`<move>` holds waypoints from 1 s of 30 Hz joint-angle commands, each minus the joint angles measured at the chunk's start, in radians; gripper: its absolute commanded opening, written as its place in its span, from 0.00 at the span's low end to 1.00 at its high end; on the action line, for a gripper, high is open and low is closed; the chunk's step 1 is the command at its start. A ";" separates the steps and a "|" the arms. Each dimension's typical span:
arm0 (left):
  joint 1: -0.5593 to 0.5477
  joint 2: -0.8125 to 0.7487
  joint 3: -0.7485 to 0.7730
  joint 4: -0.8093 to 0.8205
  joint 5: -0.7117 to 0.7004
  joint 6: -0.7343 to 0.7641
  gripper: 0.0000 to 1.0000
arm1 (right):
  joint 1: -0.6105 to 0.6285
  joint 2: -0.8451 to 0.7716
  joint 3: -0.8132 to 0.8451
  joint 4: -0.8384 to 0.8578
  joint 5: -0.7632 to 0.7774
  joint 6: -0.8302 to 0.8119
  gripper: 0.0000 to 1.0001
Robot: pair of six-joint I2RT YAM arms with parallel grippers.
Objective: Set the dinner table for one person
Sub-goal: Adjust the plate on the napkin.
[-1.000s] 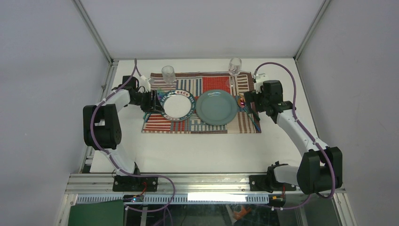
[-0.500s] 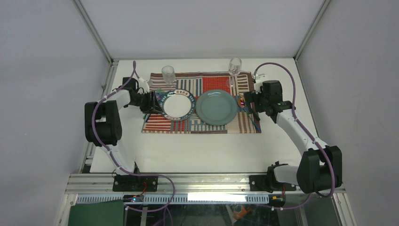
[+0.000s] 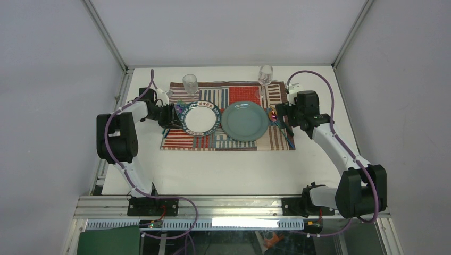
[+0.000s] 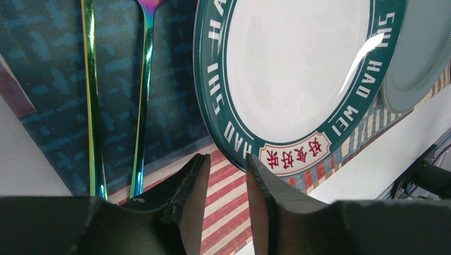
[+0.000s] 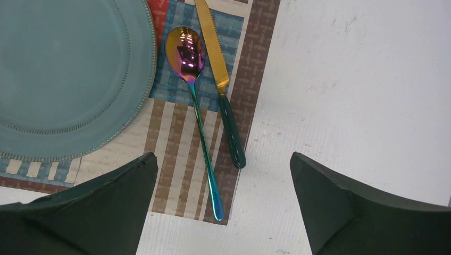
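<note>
Two end effectors hover low over the white dinner table (image 3: 223,164), which carries a striped placemat (image 3: 186,141). We see the left end effector (image 4: 226,158) with its fingers narrowly apart at the left rim of the green-rimmed plate (image 4: 298,79); whether it pinches the plate, we cannot tell. The right end effector (image 5: 223,155) is spread wide above the iridescent spoon (image 5: 194,90) and gold-bladed knife (image 5: 218,69).

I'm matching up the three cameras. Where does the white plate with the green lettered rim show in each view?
Top external: the white plate sits left of centre on the placemat.
Left wrist: it fills the upper middle, just beyond the left gripper.
Right wrist: not in it.
Shared landmark: the teal plate, top right corner in left wrist, upper left in right wrist.
</note>
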 commanded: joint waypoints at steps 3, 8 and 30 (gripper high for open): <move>0.010 -0.006 0.014 0.046 0.035 -0.025 0.22 | -0.007 -0.010 0.028 0.022 -0.005 -0.005 1.00; 0.009 -0.010 0.019 0.047 0.032 -0.026 0.16 | -0.007 -0.012 0.028 0.021 -0.006 -0.006 1.00; 0.009 -0.062 0.014 -0.002 0.035 -0.010 0.17 | -0.008 -0.021 0.027 0.020 -0.007 -0.011 1.00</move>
